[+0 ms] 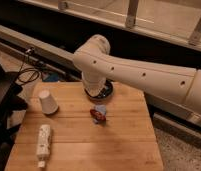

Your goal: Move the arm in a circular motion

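Camera view: you see the arm (144,75), heavy rigid tubing needing no grasp, reaching from the right across the wooden table (124,145), its gripper (97,91) hidden behind the elbow above a dark dish (108,91), fingers slightly apart, holding nothing visible.

Cream tubular arm (144,75), dark holes

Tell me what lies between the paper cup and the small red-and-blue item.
Camera view: only bare wooden table between paper cup and red-and-blue item. The arm hides the slightly open pincer, by the dark bowl.
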`<state>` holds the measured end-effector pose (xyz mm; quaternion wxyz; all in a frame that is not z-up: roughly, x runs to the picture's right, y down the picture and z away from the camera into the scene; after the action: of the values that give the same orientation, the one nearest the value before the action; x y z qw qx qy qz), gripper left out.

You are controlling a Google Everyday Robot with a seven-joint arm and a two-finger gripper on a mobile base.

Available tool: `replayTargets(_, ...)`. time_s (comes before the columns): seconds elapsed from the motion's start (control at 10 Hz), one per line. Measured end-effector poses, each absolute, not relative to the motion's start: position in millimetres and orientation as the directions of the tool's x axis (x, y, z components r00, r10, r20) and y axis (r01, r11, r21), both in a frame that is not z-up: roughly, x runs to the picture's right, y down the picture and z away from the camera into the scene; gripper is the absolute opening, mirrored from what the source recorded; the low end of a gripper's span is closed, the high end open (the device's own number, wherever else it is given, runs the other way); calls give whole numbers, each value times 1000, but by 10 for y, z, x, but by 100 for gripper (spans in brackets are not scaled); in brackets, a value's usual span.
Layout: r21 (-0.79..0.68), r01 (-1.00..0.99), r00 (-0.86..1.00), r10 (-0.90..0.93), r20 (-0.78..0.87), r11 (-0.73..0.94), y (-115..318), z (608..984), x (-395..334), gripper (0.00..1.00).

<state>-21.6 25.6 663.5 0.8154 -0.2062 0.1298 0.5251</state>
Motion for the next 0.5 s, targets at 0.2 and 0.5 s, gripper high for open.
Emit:
replayTargets(0.2, -191, -906, 423, 799, -428, 378, 332, 6564, -254, 10)
replayTargets(0.5, -173, -922, 387, 817, -428, 347, 455, 6397, -67, 10)
